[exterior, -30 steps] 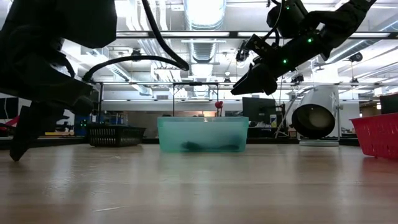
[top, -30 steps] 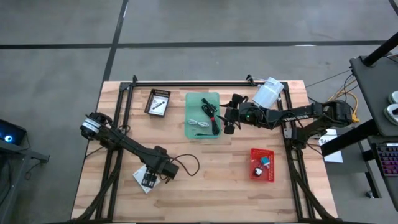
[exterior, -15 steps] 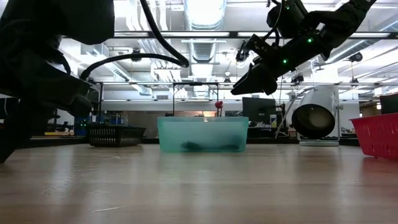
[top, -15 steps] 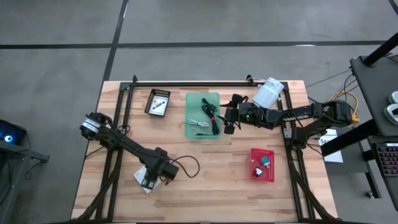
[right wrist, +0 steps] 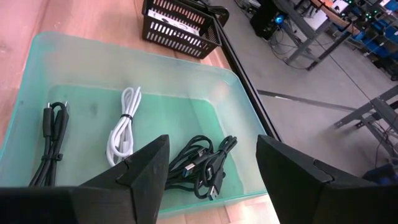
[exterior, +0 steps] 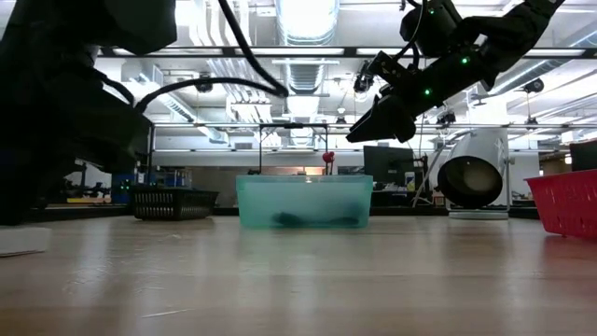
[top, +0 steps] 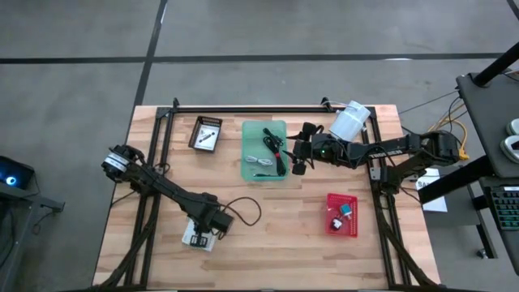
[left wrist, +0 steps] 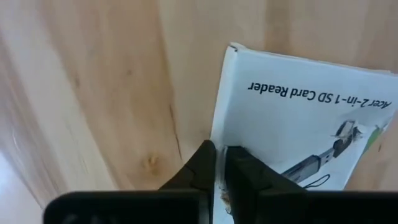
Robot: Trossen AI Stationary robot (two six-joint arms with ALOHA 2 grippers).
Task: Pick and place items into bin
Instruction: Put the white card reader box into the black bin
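A white square packet with dark print lies on the wooden table near its front left; it also shows in the high view and the low view. My left gripper points down and is shut on it. The pale green bin stands mid-table and holds black coiled cables and a pale grey cable. My right gripper hangs open above the bin's right side, holding nothing. My left gripper pinches one side edge of the packet between its two fingers. The fingers come from above, pointing down. The packet lies flat, printed face up; whether it is clear of the table I cannot tell.
A black basket with a white packet stands left of the bin. A red bin holding small things is at the right front. A large white cylinder lies at the far right. A thin black cable loops beside my left gripper.
My left gripper has shut on the packet's edge, staying in place while its wrist rolled a little. The packet has turned about on the table, from cornerwise to nearly square with the table's front edge.
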